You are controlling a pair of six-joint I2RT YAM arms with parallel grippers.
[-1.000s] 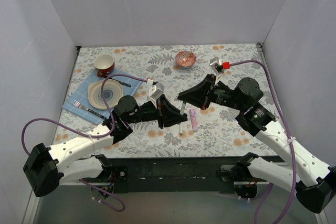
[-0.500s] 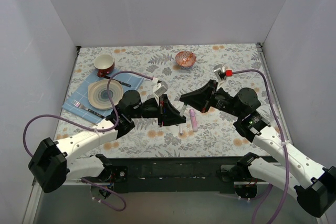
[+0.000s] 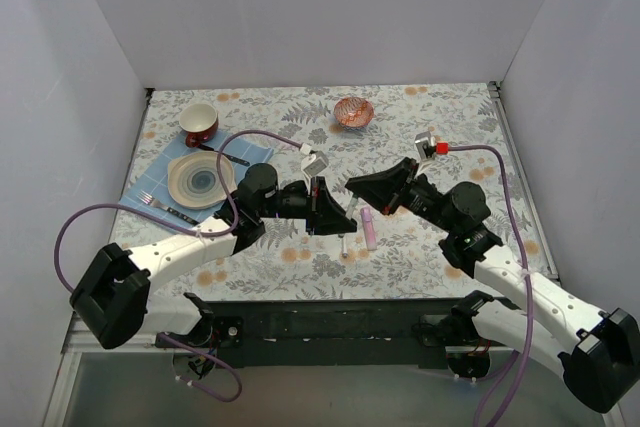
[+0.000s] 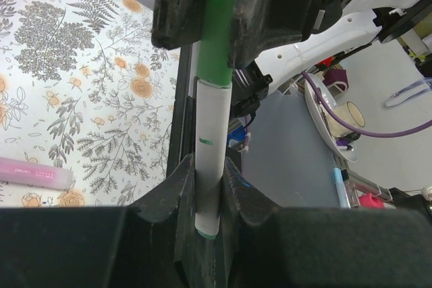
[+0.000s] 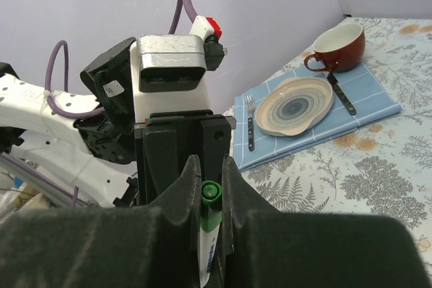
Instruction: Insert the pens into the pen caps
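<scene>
The left fingers (image 4: 165, 197) pinch the white pen (image 4: 209, 146). The right fingers (image 5: 179, 190) pinch the green cap (image 4: 217, 32), which meets the pen's end.

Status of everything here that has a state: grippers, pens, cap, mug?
Left gripper: shut on the white pen.
Right gripper: shut on the green cap.
Green cap: over the pen's tip; fully seated, cannot tell.
Pink marker: lying flat on the table, unheld.
Second white pen: lying on the table, unheld.
Mug: upright.
</scene>
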